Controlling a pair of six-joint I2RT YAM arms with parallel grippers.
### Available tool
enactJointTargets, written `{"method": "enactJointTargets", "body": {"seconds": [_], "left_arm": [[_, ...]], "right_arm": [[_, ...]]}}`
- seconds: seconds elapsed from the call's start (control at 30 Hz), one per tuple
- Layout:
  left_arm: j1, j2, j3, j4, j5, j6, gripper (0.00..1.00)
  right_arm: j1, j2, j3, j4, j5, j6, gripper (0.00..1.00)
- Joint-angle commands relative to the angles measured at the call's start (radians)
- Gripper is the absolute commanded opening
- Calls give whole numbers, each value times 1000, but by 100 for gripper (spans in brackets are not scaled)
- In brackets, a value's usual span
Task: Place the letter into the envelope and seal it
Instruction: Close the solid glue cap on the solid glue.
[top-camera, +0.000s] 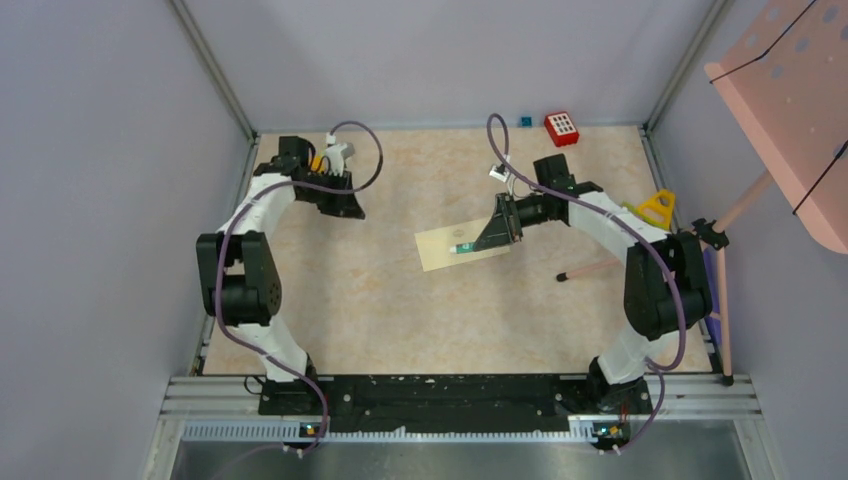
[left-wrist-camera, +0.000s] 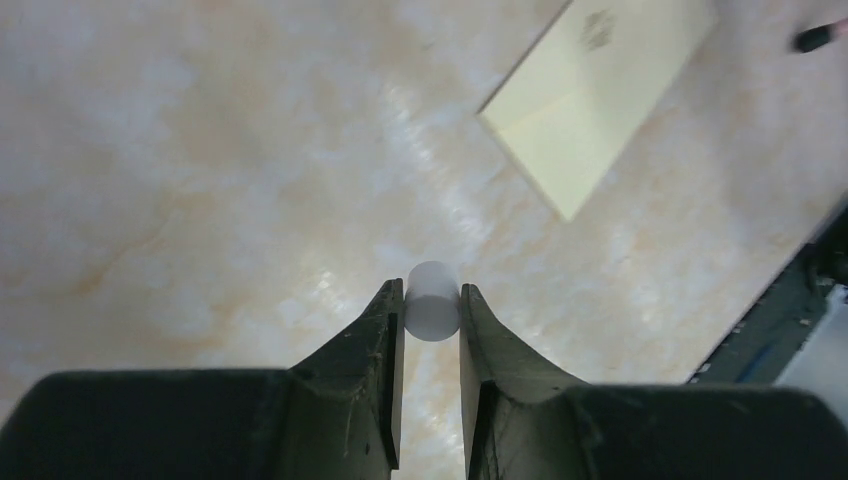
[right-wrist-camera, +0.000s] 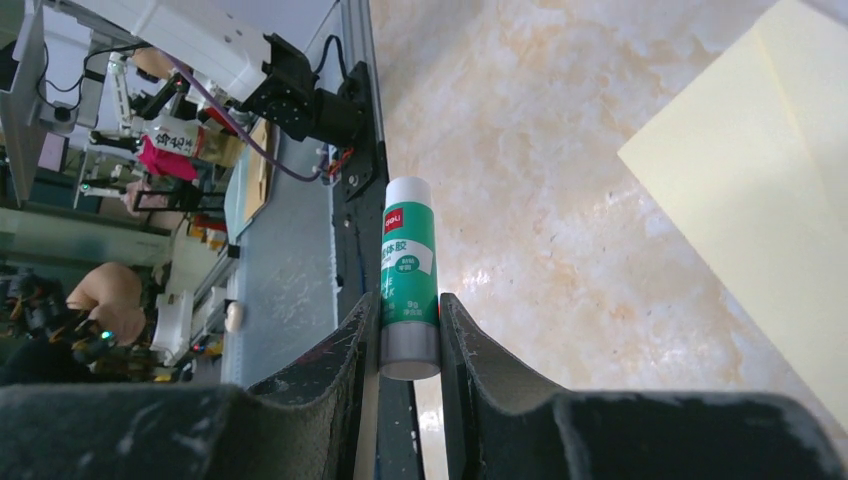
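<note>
Red dotted block (top-camera: 562, 128) at far edge, small blue cube (top-camera: 524, 122) just beside (its left); yellow triangular piece (top-camera: 660, 198) at right.

Bright, even light from overhead fills the top view, leaving only faint, soft shadows beside the arms on the marbled table (top-camera: 400, 320) and no hard glare. In the left wrist view a pale sheen streaks the tabletop. The white cap (left-wrist-camera: 432, 312) pinched in the left gripper (left-wrist-camera: 432, 292) looks washed out and slightly soft, the jaws read near black, and the envelope (left-wrist-camera: 600, 90) is mildly blurred. The right wrist view keeps the glue stick (right-wrist-camera: 408, 270) clamped in the right gripper (right-wrist-camera: 408, 305) sharp, while the room at left looks dim and stretched by the wide lens.
</note>
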Motion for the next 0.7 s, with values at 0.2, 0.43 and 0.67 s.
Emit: {"method": "enactJointTargets", "body": {"seconds": [0.2,0.43,0.67], "left_arm": [[-184,-136,166,267,491,-435,0],[-263,-161,-7,862,585,-924,0],[-314,-170,-146,1178,592,-1185,0]], "right_arm": [[-15,-101,85,248,-30,99,6],[-25,-284,-152,865,61,399,2],[-29,-313,-256,1071,63,517,2]]}}
